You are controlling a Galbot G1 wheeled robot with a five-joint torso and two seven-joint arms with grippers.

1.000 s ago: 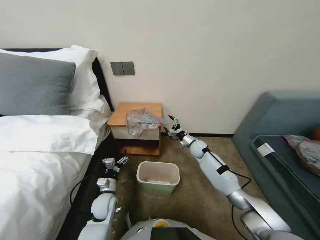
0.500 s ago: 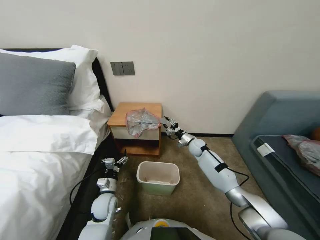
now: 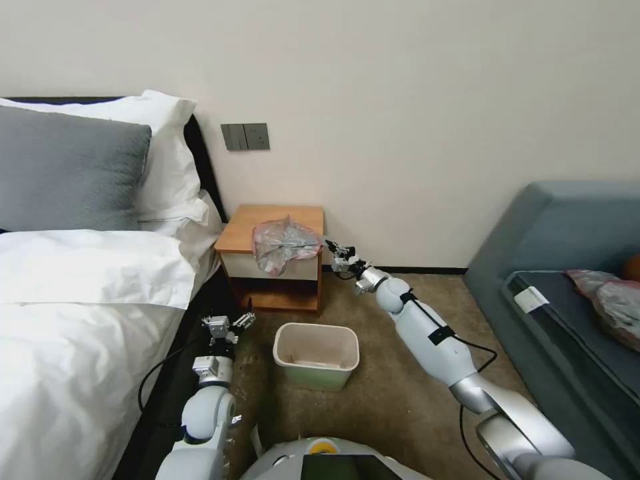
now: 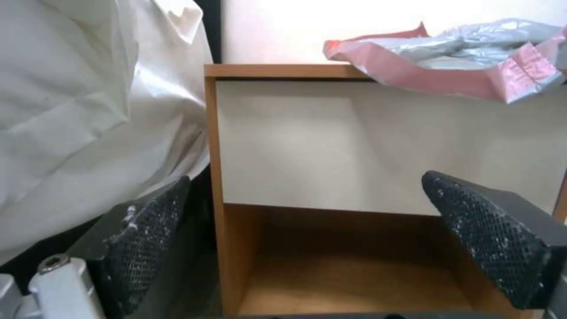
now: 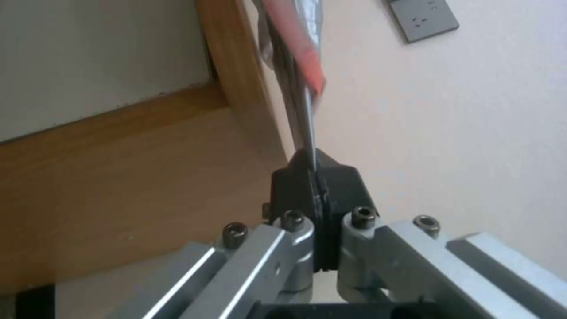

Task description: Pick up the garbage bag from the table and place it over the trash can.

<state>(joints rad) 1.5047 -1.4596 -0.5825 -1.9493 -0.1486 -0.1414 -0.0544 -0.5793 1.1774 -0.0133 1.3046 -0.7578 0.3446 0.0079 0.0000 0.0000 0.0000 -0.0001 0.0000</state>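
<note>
The bag (image 3: 283, 243) lies crumpled on the counter (image 3: 250, 230), at its front right corner, spilling over the front edge and hanging down across part of the white drawer front. In the left wrist view its right side is cut off, and how far it reaches back on the top cannot be made out. It is thin, wrinkled, silvery-grey film with a pink rim.

The right hand (image 3: 331, 248) is at the counter's right edge, just off the front corner. In the right wrist view its black pads (image 5: 307, 186) are pressed together on a taut strip of the bag (image 5: 298, 66) that runs out from the corner; the pinched edge itself is hidden between them.

The left hand (image 3: 228, 325) hangs low by the bed (image 3: 80, 320), its textured dark fingers (image 4: 481, 230) spread wide with nothing between them, facing the drawer front and the open shelf below.

The bin (image 3: 316, 355) stands on the carpet in front of the counter, apart from it, between the two arms. It is rounded-rectangular, cream inside and pale green outside, mouth open upward. Bare carpet lies open to its right, up to the grey sofa (image 3: 567, 240); on its left the bed's edge is close.
</note>
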